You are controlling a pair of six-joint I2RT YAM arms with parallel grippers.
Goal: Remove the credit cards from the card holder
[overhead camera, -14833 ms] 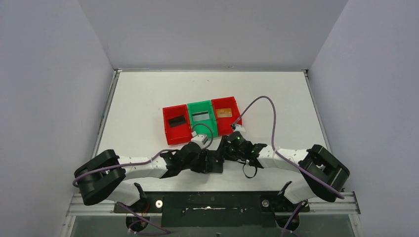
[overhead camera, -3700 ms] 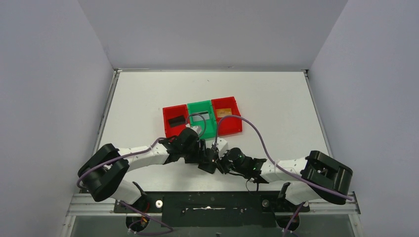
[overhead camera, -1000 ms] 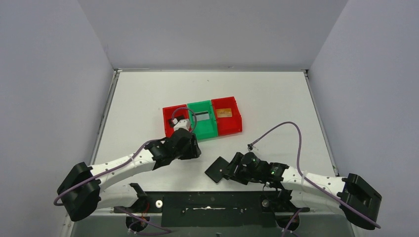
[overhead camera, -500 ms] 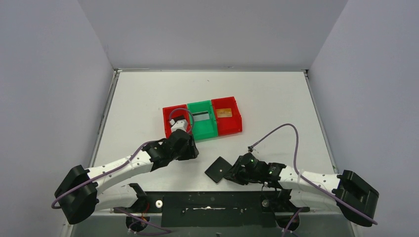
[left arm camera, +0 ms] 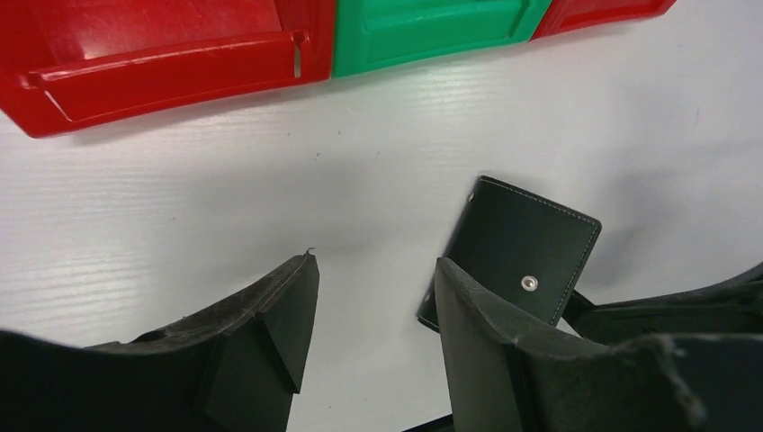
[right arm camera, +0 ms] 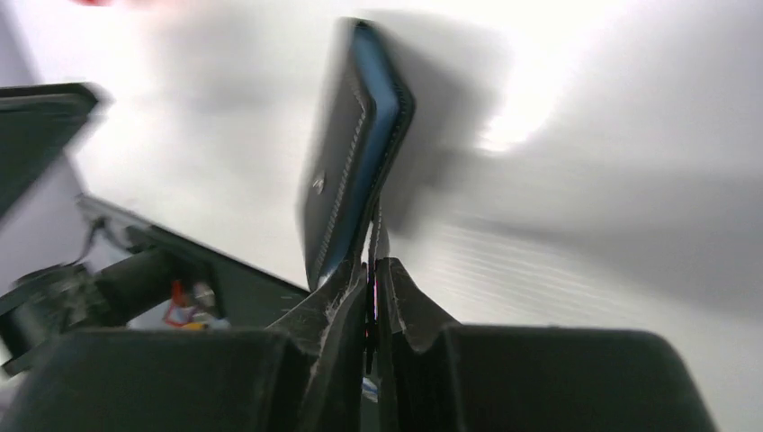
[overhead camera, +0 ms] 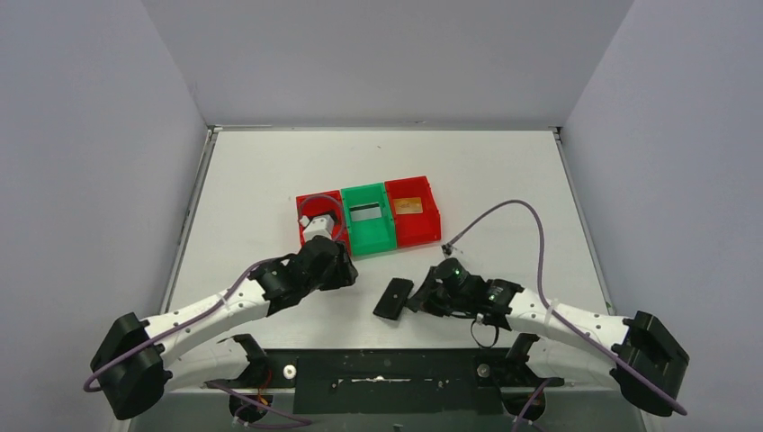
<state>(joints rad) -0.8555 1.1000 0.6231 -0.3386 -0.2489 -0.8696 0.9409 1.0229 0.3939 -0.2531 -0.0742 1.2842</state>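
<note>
Black card holder (overhead camera: 393,298) folded, tilted up off table (overhead camera: 261,180).
Right gripper (right arm camera: 372,263) pinched closed at its edge, grip unclear; left gripper (left arm camera: 373,279) half-spread, empty.

The card holder (right arm camera: 346,153) is motion-blurred; the red bin (left arm camera: 162,67) and green bin (left arm camera: 423,31) are cropped at top

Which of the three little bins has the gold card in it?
The right-hand red bin, with the gold card. The green bin holds a grey card; the left red bin is partly hidden.
</note>
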